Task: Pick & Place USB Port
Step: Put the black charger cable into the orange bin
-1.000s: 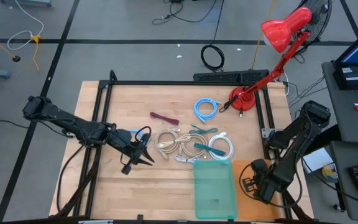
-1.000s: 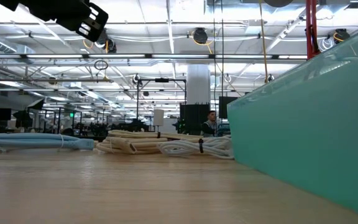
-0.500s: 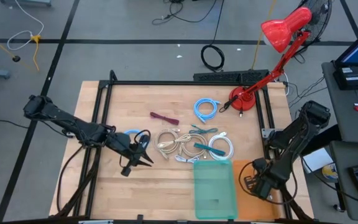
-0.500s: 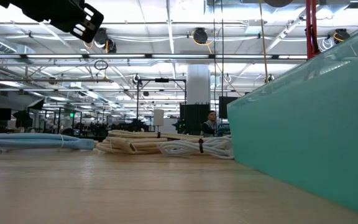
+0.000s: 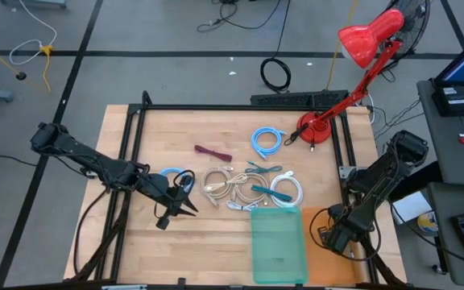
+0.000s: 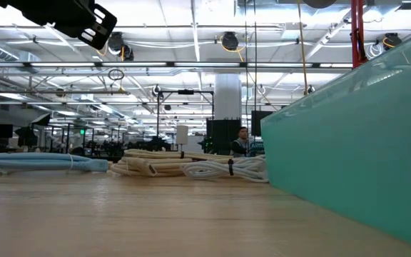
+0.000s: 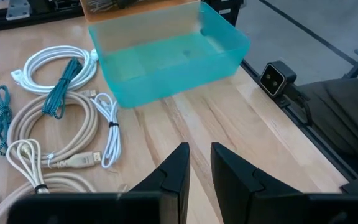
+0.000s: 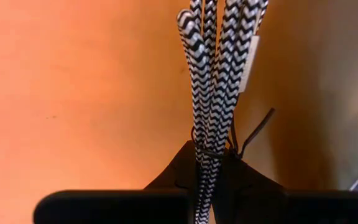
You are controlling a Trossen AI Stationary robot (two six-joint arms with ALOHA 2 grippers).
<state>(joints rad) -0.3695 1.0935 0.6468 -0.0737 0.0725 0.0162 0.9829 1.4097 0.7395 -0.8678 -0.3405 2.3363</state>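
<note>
USB cables (image 5: 248, 185): counted about eight coils mid-table from above, plus one teal bin (image 5: 279, 250), one orange bin (image 5: 314, 270) and one red lamp (image 5: 361, 48). Low view: caught the teal wall and the nearer coils. Left wrist view: found left gripper (image 7: 199, 168) slightly parted, empty, above bare wood. Right wrist view: showed right gripper (image 8: 207, 168) clenched on one black-and-white braided cable (image 8: 219, 62) over the orange bin.

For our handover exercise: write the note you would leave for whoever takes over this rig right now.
Right gripper: shut on the black-and-white braided cable, over the orange bin.
Left gripper: slightly open, empty, above the table's left side near the light blue cable.
Teal bin: looks empty.
Done: braided cable is at the orange bin.
Left: release it; several coiled cables remain mid-table.
</note>
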